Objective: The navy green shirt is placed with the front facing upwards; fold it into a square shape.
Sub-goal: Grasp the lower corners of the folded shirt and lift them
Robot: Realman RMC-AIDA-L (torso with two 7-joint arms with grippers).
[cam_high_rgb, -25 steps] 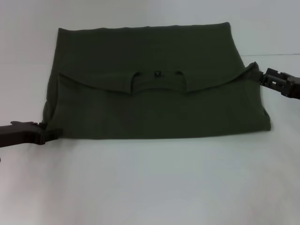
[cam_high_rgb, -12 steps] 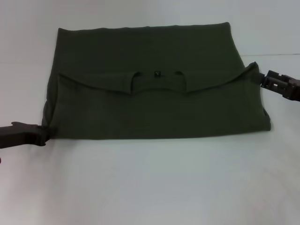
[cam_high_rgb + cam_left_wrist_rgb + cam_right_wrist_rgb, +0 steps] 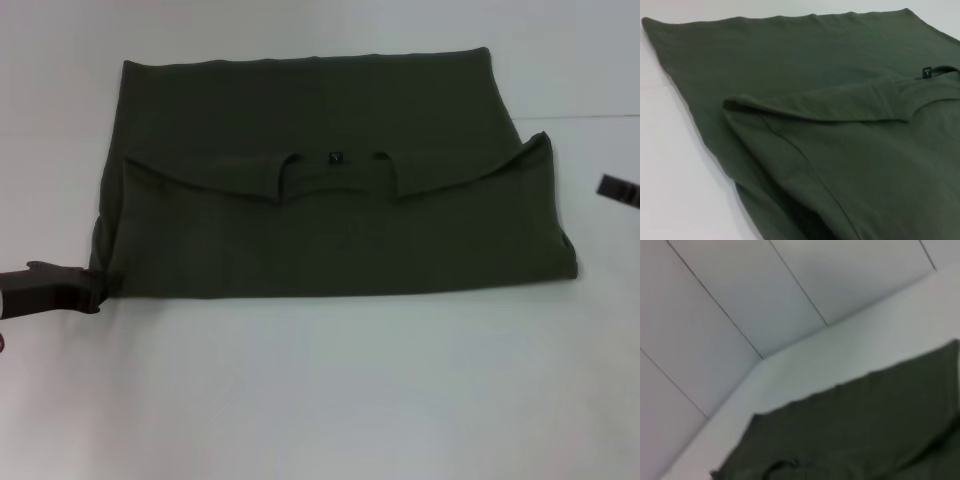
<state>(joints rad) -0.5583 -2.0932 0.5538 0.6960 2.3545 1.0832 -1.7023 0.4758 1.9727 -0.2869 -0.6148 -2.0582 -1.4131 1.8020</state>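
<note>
Gripper on my left side first: the left gripper (image 3: pixel 97 287) sits at the lower left of the head frame, its tip right at the near left corner of the navy green shirt (image 3: pixel 330 215). From here I cannot tell whether its fingers are parted or pinching the cloth, and the left wrist view shows only fabric, none of the fingers.

The navy green shirt fills the middle of the head frame on the white table (image 3: pixel 330 400), folded into a wide flat band. The upper part is doubled up away from me, so the collar opening and the small black neck label (image 3: pixel 336 156) lie near the centre, with the plain back layer showing above them. The folded edge curves from the left side across to a raised point at the right side.

At the right edge of the frame, about mid-height, only a sliver of the right gripper (image 3: pixel 620 189) shows, well apart from the shirt; I cannot tell its finger state.
</note>
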